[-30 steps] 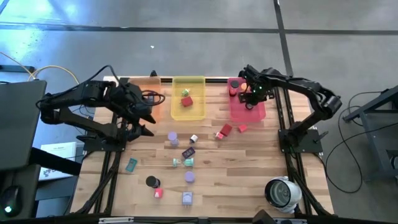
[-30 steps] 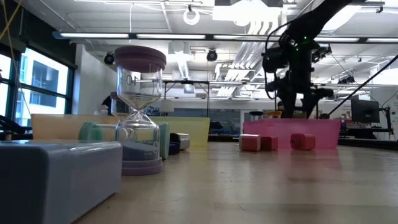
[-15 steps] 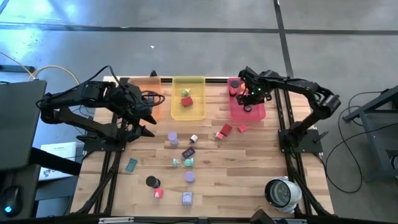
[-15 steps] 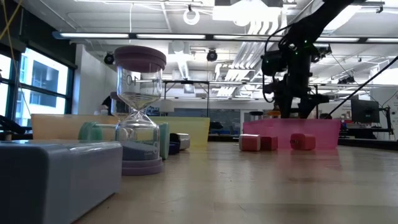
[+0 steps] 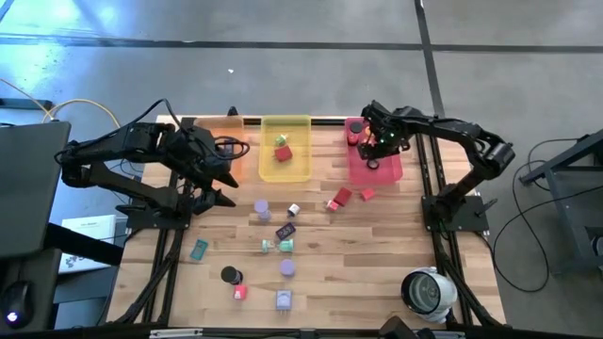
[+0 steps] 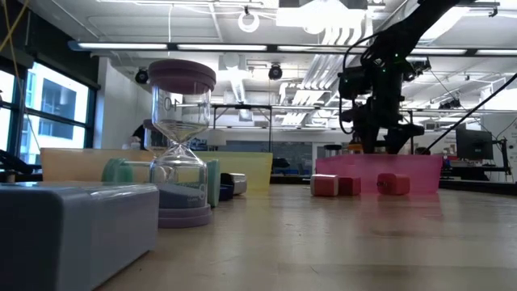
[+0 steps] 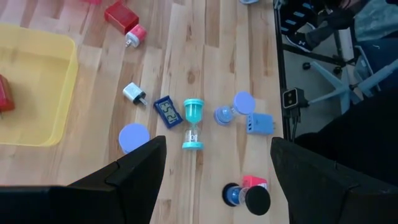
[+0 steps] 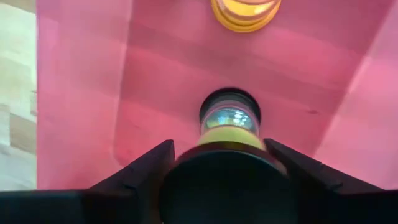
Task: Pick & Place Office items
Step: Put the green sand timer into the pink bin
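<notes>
I see three trays (image 5: 285, 151) side by side along the table's (image 5: 377, 254) far edge, small items (image 5: 285, 232) scattered before them.

Black-capped hourglass (image 8: 229, 134) lies in pink tray (image 8: 81, 74); small items (image 5: 283, 247) scattered on tabletop.

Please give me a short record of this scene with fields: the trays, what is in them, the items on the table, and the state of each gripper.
trays: orange tray, yellow tray, pink tray, in a row at the far edge
yellow tray content: red cube
pink tray content: black-capped hourglass, orange-yellow disc
loose items: teal hourglass, purple disc, white cube, red pieces
left gripper: jaws open, empty, beside the orange tray
right gripper: over the pink tray, jaws around the black-capped hourglass
</notes>
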{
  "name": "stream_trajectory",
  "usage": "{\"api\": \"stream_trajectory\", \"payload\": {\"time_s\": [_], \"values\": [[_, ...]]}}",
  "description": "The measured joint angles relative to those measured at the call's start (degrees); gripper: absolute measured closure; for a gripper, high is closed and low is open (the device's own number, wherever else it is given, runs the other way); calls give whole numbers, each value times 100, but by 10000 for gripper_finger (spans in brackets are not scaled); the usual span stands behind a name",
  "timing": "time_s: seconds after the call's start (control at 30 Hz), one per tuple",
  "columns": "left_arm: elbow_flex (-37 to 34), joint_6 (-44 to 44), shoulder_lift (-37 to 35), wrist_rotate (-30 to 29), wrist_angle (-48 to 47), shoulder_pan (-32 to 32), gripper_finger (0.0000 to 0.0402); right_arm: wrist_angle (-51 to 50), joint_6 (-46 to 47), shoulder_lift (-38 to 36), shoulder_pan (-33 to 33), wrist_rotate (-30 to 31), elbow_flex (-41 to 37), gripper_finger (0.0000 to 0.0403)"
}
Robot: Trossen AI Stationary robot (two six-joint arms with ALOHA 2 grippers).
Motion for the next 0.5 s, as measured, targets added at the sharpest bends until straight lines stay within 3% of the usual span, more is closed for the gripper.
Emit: {"api": "stream_trajectory", "payload": {"time_s": [0.5], "values": [[0,2,0,0,57,2,119,81,204,-42,1,59,141,147]]}}
